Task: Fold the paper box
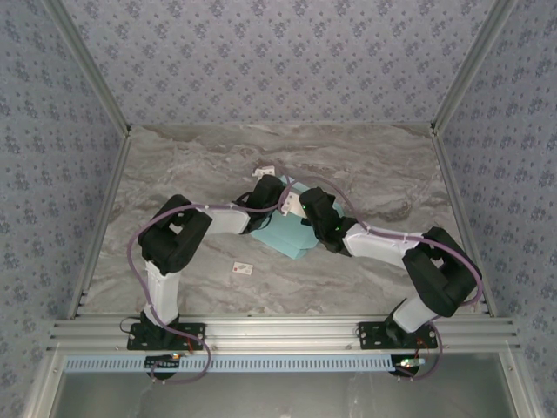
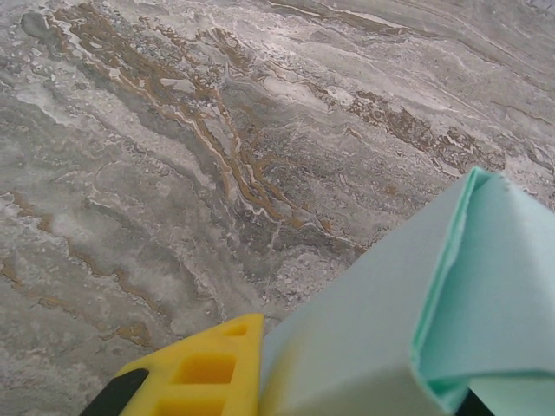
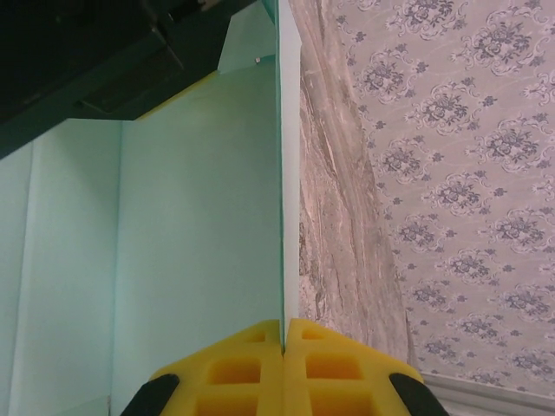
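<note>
Marbled surface. Near its middle lies the mint paper box, partly folded. The right hand is pinched closed on an upright panel's edge. The left hand meets the box's far end, grip unclear.

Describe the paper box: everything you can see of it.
The paper box is thin, matte mint card with straight creases between its panels. It is partly folded and not closed: one panel stands on edge, and the card doubles over at one corner. It sits on the table, near the middle, between the two wrists. The right gripper is shut on the upright panel's edge, and a yellow left finger lies against a folded side.
</note>
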Robot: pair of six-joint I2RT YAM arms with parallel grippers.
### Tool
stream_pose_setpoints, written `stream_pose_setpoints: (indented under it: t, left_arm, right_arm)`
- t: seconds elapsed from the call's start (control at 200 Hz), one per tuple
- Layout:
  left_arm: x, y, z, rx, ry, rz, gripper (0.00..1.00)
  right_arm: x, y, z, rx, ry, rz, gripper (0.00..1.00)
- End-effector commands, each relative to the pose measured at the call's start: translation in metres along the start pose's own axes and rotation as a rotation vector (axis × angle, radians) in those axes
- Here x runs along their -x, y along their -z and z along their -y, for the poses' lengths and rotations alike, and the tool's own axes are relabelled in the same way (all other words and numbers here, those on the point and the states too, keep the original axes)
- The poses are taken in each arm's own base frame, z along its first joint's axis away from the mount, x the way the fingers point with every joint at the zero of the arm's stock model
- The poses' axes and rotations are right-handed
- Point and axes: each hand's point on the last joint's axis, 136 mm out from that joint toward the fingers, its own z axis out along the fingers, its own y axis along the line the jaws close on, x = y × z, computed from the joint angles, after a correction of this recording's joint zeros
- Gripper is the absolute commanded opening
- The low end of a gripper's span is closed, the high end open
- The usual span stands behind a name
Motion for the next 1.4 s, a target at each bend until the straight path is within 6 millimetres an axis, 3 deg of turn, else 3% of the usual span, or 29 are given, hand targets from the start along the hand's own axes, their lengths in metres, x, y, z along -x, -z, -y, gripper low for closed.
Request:
stream_pose_setpoints:
  t: [0.0,0.215,0.555,1.069,1.394]
  left_arm:
    - [0.06,-0.005,-0.068,0.259,0.175,0.231,0.03]
    - [0.07,-0.001,-0.023,0.041,0.039,0.234,0.15]
    - [0.056,0.016,0.007,-0.15,-0.131,0.165,0.4]
    - [0.034,0.035,0.019,-0.303,-0.293,0.107,0.65]
    - [0.019,0.029,0.02,-0.356,-0.373,0.024,0.65]
  right_arm:
    - [-0.01,0.016,-0.028,0.1,0.046,-0.023,0.0]
    - [-0.02,0.01,-0.012,0.055,0.022,-0.069,0.0]
    - [-0.027,0.003,0.003,0.026,-0.007,-0.113,0.0]
    - [-0.028,0.001,0.01,0.023,-0.004,-0.122,0.0]
    - [-0.025,0.002,0.014,0.019,-0.004,-0.115,0.0]
